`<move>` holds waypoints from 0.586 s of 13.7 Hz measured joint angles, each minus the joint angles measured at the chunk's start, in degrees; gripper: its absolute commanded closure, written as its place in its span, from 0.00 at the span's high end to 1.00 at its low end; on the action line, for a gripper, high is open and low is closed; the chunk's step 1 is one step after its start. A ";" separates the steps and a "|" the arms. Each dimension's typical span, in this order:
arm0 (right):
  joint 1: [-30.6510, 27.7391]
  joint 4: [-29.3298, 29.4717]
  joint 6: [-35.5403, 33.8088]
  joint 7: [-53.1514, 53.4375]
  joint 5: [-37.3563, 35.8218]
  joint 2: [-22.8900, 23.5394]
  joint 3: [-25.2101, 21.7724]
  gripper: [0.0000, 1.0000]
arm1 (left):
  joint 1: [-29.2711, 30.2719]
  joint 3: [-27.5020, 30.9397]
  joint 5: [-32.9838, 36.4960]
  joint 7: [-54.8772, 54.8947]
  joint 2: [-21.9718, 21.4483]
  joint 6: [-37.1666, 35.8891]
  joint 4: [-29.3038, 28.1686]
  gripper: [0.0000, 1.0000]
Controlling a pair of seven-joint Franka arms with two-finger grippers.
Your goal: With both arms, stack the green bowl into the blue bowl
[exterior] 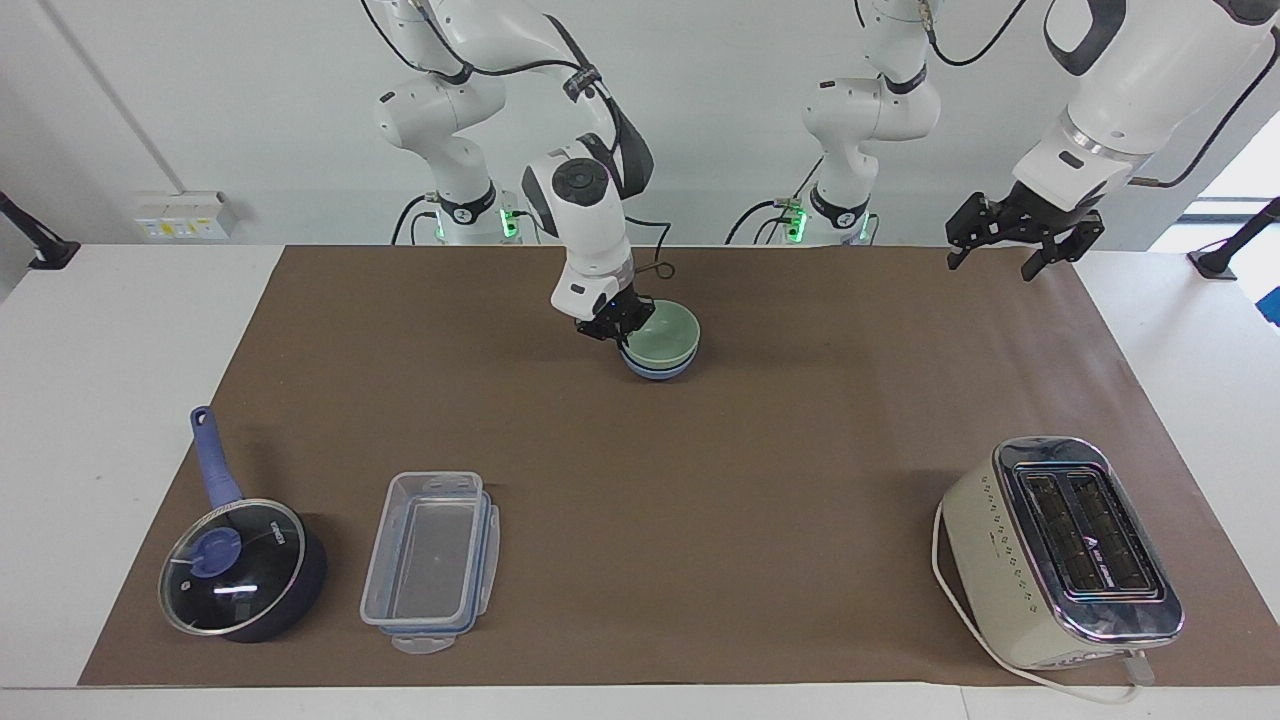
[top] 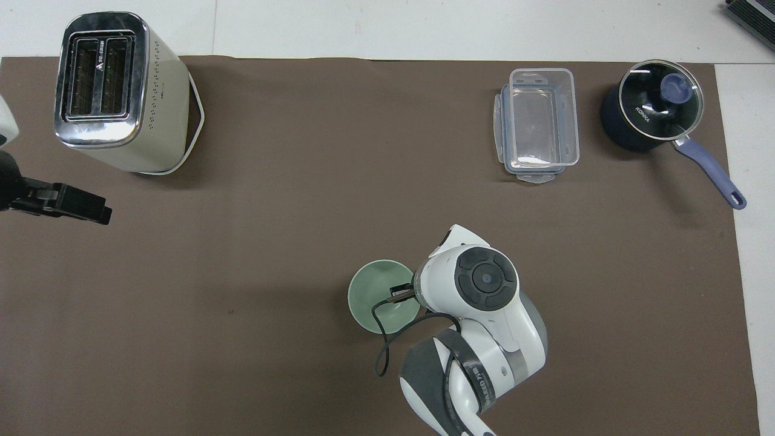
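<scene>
Facing view: we see the green bowl [exterior: 665, 333] nested in the blue bowl [exterior: 655, 368] near the robots' edge of the brown mat [exterior: 700, 480], and the right gripper [exterior: 618, 325] has its jaws pinched shut on the green bowl's rim, which we judge is there to steady it while it settles. The left gripper [exterior: 1012, 240] waits with jaws spread wide and empty, over the mat's corner at the left arm's end of the desk [exterior: 120, 330]. Around the stack we find bare mat, with the toaster [exterior: 1060, 555], clear container [exterior: 432, 560] and saucepan [exterior: 240, 565] well apart, farther from the robots.
</scene>
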 measured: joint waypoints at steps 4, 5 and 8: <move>0.00 0.00 0.00 0.03 0.00 0.00 -0.03 1.00 | 0.00 0.00 0.00 0.00 0.00 0.00 0.00 1.00; 0.00 0.08 0.00 0.04 0.00 0.00 -0.03 1.00 | 0.00 0.00 0.00 0.00 0.00 0.00 0.00 1.00; -0.85 1.54 -0.82 0.11 0.00 -1.08 -0.61 1.00 | 0.00 0.00 0.00 0.00 0.00 0.00 0.00 1.00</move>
